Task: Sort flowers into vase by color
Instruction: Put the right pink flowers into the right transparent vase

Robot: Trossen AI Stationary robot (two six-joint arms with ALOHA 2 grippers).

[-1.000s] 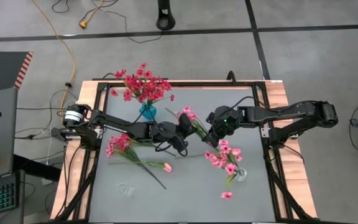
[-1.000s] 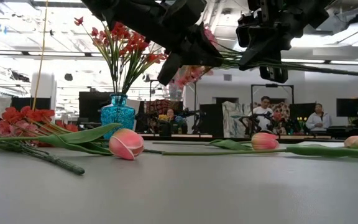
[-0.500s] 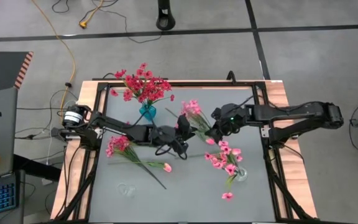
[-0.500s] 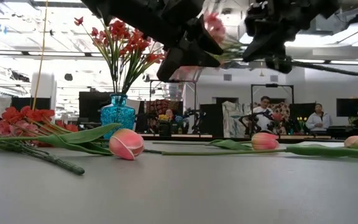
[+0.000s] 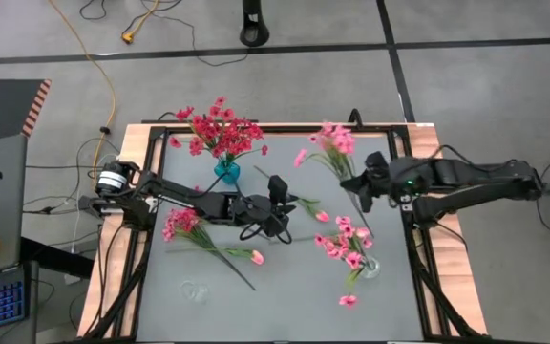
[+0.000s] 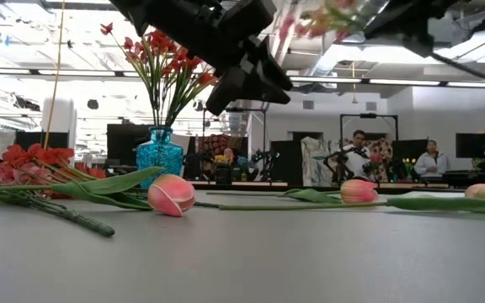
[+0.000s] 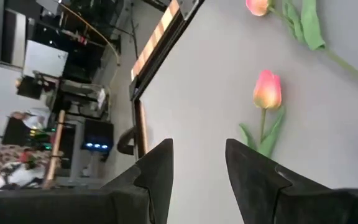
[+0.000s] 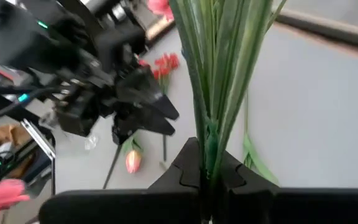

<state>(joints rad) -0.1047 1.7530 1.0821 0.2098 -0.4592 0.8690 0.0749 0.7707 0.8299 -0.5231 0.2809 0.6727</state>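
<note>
Grey surface (image 5: pixel 285 287) framed by a wooden border, seen from above, with a workshop and seated people beyond it in the low view. Pink sprig (image 5: pixel 334 145), the flower now in hand: its blossoms are lifted over the far right part of the surface, its green stems (image 8: pixel 219 68) running down into the right jaws (image 5: pixel 361 186), which are closed tightly on the stems about midway, the blossoms projecting well past the fingertips. By judgement, the step in hand is the carry of this pink sprig toward its vase; the clear vase (image 5: pixel 370 268) at the near right, already holding pink flowers (image 5: pixel 347 247), appears the likely destination. The next move would call for turning the stems downward and lining their ends up over the vase mouth before release, without knocking the blooms already standing there. Left jaws (image 5: pixel 277 184), near the middle of the surface, stand apart and empty; the left wrist view shows bare surface and two tulips past the fingers (image 7: pixel 157 168). Blue vase (image 5: pixel 226 171) at the far left holds the red flowers (image 5: pixel 220 130). Unsorted items lying flat: a red sprig (image 5: pixel 181 223) at the left, a tulip bud (image 5: pixel 257 257) beside its stems, and another tulip (image 5: pixel 322 217) near the centre.
</note>
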